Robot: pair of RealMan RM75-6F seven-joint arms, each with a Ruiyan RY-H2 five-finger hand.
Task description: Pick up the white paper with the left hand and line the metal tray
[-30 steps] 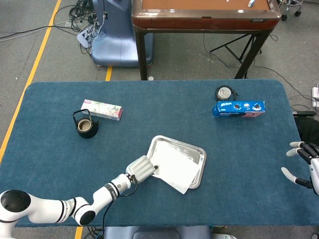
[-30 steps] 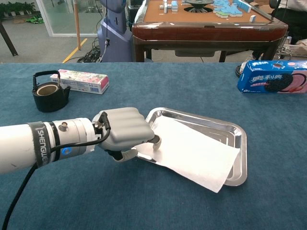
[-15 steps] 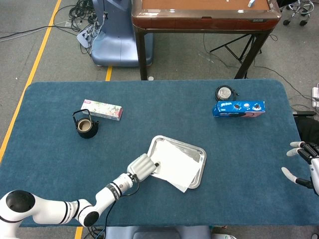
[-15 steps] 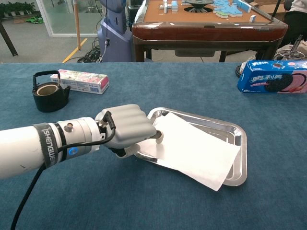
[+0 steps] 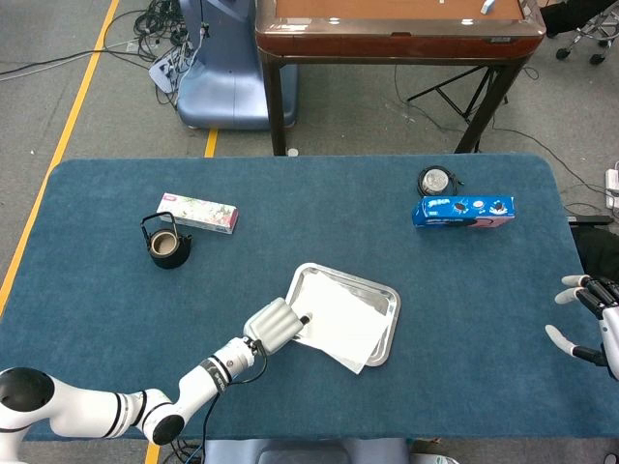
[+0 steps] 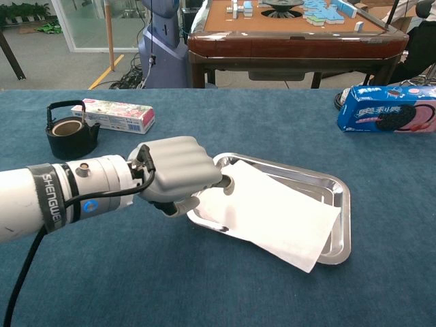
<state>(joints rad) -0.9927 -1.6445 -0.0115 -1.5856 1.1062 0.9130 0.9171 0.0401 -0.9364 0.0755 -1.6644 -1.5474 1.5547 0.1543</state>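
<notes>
The white paper (image 6: 276,219), free below the left hand (image 6: 178,177), lies in the metal tray (image 6: 340,204); its six-o'clock corner must be tucked inside.

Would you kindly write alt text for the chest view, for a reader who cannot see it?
The robot's left hand hovers over the edge of a white paper lying across a metal tray on a blue table, one corner hanging over the tray's front rim. Behind sit a black kettle, a flowered box and a blue cookie box.
</notes>
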